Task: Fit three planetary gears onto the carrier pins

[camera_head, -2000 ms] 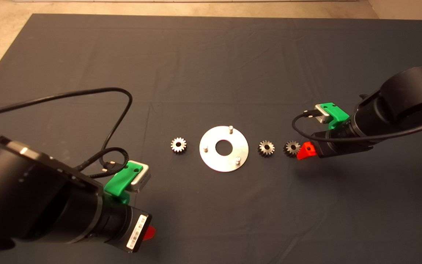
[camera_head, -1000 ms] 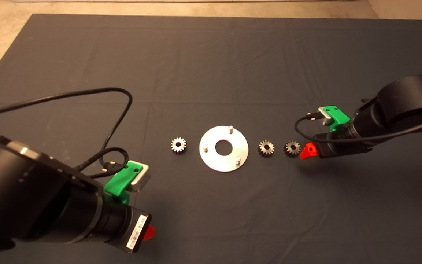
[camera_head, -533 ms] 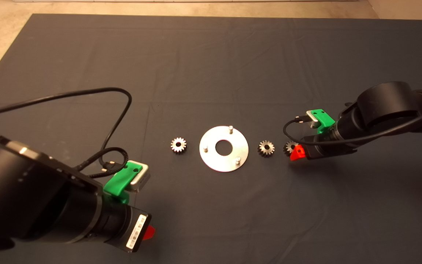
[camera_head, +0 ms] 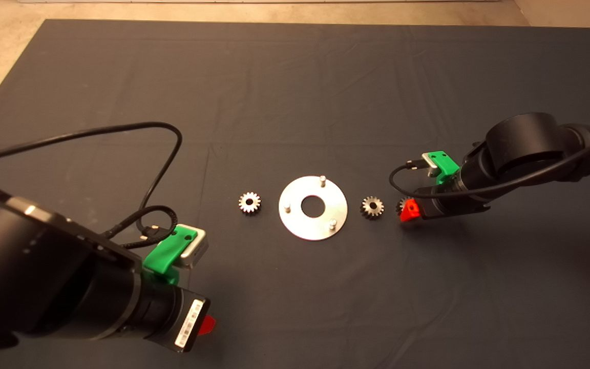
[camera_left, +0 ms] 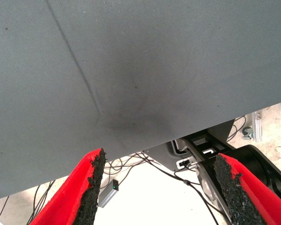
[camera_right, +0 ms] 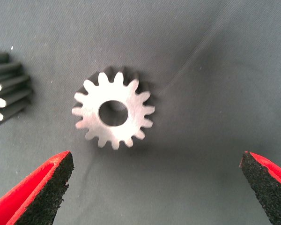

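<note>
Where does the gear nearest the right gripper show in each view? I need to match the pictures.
Head view: the rightmost gear, partly hidden by the right gripper.
Right wrist view: gear flat on the mat, ahead of the open fingers.
Left wrist view: not in it.
Shared landmark: the neighbouring gear.

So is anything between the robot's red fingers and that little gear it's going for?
No. In the right wrist view the gear lies flat on the mat, ahead of the open right tool, with only bare mat between. A second gear sits off to one side, apart from it.
</note>
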Robot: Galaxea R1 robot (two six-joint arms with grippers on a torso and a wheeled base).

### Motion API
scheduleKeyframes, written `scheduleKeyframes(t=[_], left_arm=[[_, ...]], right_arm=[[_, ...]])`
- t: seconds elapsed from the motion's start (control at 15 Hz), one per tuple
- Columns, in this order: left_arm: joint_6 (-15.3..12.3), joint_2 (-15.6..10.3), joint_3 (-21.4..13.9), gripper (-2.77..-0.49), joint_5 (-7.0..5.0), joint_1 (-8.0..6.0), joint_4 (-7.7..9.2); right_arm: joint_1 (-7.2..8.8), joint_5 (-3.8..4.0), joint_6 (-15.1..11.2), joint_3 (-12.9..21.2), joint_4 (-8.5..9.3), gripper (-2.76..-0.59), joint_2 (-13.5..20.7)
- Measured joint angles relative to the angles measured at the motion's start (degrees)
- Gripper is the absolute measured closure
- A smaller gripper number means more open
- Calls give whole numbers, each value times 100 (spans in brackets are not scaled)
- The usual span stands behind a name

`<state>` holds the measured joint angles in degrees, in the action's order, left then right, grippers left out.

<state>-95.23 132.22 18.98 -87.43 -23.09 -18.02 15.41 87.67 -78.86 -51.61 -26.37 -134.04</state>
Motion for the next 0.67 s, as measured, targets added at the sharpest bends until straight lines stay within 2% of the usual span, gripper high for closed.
scheduleKeyframes(t=[0.27,0.47,0.67], left_arm=[[0,-2,0,-164,-2,0,0],[0,-2,0,-164,0,0,0],[0,-2,0,-164,-2,0,0]], right_arm=[[-1,0,0,-87,-6,-267,-15],[-56,0,0,-218,-78,-267,-26],[-164,-68,1,-334,-127,-267,-28]])
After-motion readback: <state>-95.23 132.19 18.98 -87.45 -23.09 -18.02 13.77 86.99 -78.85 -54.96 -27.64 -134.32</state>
